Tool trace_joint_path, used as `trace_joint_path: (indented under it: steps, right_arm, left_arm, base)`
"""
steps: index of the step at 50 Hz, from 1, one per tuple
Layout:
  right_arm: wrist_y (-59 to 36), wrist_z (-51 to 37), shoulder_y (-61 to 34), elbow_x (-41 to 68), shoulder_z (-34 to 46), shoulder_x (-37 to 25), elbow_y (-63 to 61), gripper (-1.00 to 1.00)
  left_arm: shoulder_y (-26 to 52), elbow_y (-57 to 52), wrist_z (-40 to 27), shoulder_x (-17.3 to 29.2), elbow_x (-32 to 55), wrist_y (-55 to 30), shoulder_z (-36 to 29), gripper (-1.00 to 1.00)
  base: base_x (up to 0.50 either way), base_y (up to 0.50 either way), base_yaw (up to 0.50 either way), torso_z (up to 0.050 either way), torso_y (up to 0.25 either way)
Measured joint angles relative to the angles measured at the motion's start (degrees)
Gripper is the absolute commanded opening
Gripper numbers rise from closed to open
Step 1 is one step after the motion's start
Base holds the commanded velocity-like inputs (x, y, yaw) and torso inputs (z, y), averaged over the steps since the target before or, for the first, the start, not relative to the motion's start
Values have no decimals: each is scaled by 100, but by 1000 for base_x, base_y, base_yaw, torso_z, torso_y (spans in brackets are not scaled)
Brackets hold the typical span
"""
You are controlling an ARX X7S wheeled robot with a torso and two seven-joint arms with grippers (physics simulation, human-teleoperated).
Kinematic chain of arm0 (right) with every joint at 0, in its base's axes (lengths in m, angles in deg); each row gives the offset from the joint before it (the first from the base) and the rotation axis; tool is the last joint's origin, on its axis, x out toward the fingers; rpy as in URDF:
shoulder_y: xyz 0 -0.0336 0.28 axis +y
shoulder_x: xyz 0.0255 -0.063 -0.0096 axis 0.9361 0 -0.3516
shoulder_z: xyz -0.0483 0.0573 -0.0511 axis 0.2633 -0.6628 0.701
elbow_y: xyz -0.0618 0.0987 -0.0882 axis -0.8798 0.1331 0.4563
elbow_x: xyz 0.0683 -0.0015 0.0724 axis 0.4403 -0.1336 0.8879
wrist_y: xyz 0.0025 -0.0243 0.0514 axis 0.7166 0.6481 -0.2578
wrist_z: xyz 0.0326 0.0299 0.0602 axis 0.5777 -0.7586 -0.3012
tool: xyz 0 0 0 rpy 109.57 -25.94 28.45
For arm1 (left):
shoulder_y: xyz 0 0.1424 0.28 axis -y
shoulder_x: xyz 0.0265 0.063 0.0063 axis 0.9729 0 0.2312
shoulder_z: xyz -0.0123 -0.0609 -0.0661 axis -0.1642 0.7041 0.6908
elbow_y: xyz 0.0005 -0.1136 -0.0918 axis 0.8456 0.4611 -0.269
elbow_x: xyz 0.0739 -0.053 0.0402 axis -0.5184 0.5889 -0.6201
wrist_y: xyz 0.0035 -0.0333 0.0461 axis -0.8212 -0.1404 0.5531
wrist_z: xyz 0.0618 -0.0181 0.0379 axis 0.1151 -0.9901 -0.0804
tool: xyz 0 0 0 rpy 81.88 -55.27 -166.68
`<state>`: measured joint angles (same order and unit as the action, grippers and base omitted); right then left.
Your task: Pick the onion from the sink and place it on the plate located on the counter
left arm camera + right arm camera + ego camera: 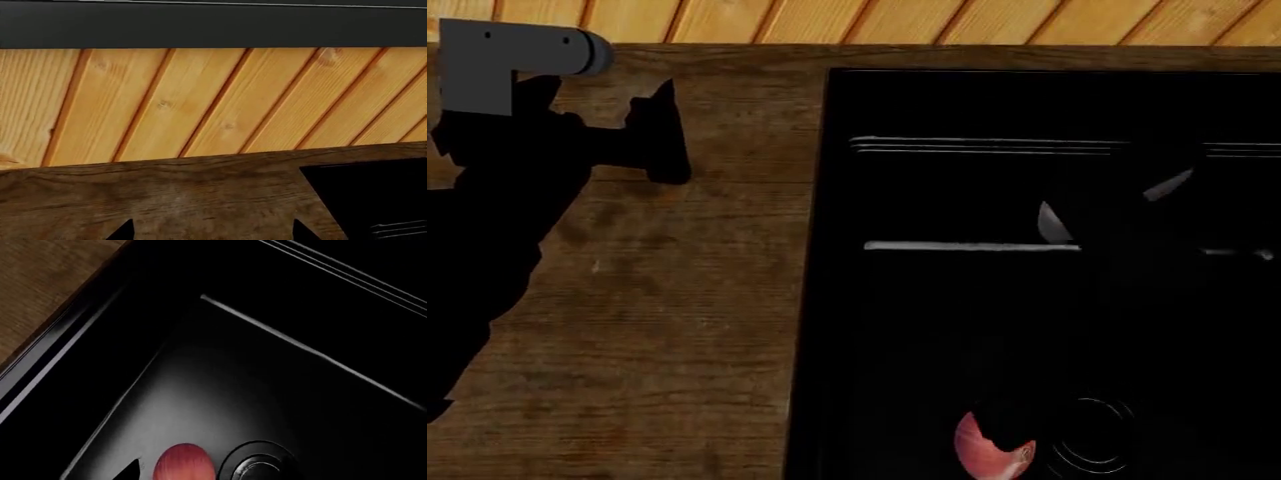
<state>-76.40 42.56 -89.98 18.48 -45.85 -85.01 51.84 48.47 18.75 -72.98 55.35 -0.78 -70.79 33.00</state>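
Head view: onion (994, 447) lay at your 6 o'clock in sink (961, 300), under right claw (1004, 425), nearer arm; claw spread indeterminable.

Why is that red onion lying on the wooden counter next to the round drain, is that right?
Not quite. The onion is beside the round drain, but it lies inside the black sink, not on the counter. The head view shows this, and the right wrist view also has the onion on the dark basin floor by the drain.
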Motion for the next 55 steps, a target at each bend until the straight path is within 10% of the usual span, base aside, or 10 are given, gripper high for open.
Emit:
trace_joint_path:
  steps: [55]
  right_arm:
    - [1523, 649, 966, -916, 849, 528, 1235, 100]
  left_arm:
    - [-160, -207, -87, 127, 146, 4, -53, 100]
  base:
    - [0, 0, 0, 0, 0]
